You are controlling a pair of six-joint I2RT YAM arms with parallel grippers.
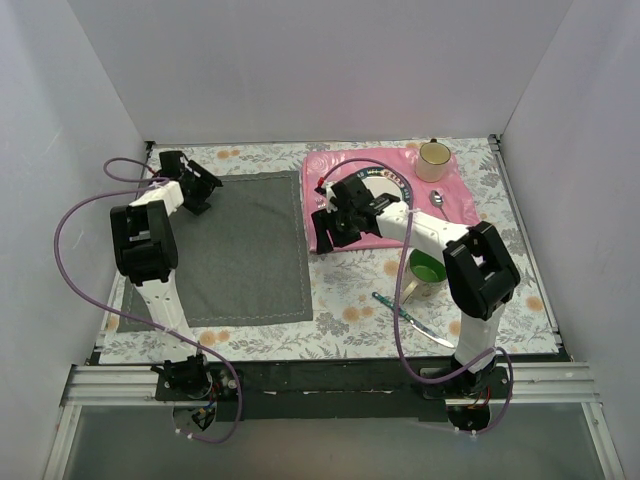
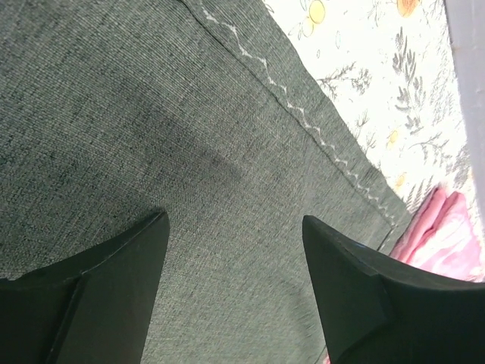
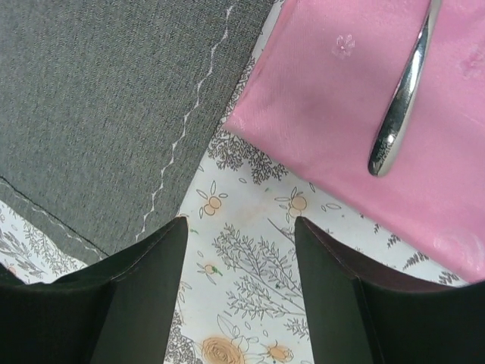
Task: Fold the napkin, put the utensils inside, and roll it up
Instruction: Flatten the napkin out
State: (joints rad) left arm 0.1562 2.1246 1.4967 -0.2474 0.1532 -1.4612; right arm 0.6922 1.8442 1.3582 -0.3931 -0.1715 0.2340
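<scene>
The napkin [image 1: 235, 250] lies spread flat and unfolded on the left half of the bench [image 1: 350, 335], so the step in hand looks like the 1st fold.

To do it well, each claw should come down on a hemmed corner and pinch only the cloth, not the flowered cover beneath. Both should then lift together and carry that edge across at the same pace, so the 2 layers meet squarely and no crease is dragged in. Setting the edge down before releasing should keep the fold from springing back.

The left claw [image 1: 200, 195] is spread and holds nothing. It sits over the napkin's far edge, left of its middle, and its wrist view shows grey weave directly under the gap between its fingers [image 2: 144, 250].

The right claw [image 1: 328, 228] is also spread and empty. It sits just off the napkin's right edge, over the flowered strip between the cloth and the near left corner of the pink placemat [image 1: 465, 208]. In its wrist view a stitched corner of the napkin lies just beside its left finger [image 3: 151, 273].

A metal handle [image 3: 402, 106] rests on the mat. A knife [image 1: 410, 318] lies near the bench's near right edge.
</scene>
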